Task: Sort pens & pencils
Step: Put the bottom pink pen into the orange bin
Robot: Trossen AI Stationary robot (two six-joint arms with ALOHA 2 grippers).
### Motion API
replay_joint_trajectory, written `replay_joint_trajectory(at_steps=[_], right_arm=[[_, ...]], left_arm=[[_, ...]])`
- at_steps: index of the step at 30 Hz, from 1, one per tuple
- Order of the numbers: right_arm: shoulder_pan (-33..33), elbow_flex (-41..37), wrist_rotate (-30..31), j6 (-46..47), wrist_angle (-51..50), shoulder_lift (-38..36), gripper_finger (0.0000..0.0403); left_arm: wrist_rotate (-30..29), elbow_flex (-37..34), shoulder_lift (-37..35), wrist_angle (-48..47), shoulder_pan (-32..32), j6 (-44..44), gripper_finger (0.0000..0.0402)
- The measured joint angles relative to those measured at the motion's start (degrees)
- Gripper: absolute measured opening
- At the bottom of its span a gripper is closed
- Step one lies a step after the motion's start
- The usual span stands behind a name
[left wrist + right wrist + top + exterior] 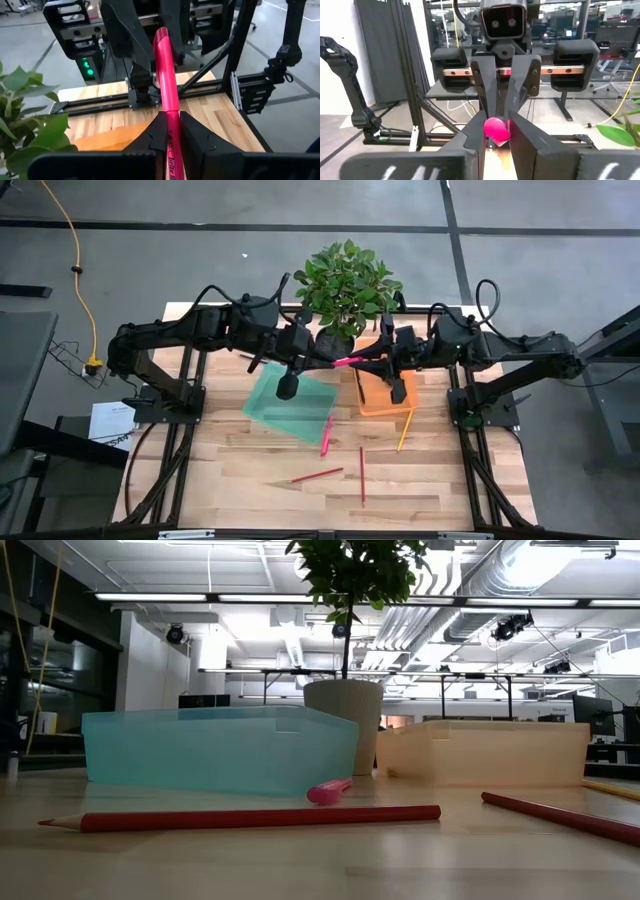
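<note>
Here, above the middle of the pale wooden plank surface (250,470), both dark arms meet and hold one glossy bright pink pen (348,361) between them in the air. The left tool (171,131) pinches one end of that pen with narrow jaws; the right tool (496,131) is closed on the other end, whose rounded pink tip shows between its fingers. This looks like a hand-over, probably so the pen can be passed across or re-gripped at a better angle before it goes into a bin.

The held pen lies roughly level, its long axis running across the surface from the left tool toward the right one, just in front of the leafy green potted plant (345,285). Beneath it sit a translucent teal rectangular tray (290,408) and, beside it, an orange rectangular tray (385,402).

Still loose on the wood: another pink pen (326,435) near the teal tray, two thin red pencils (317,475), and a yellow-orange pencil (405,429) leaning off the orange tray's corner.
</note>
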Motion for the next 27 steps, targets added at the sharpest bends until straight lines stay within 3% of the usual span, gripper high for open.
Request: replay_joint_trajectory(at_steps=[27], right_arm=[[-1.36, -0.1, -2.03, 0.09, 0.04, 0.15, 0.0051]], left_arm=[[-0.43, 0.04, 0.0, -0.26, 0.01, 0.22, 0.0]])
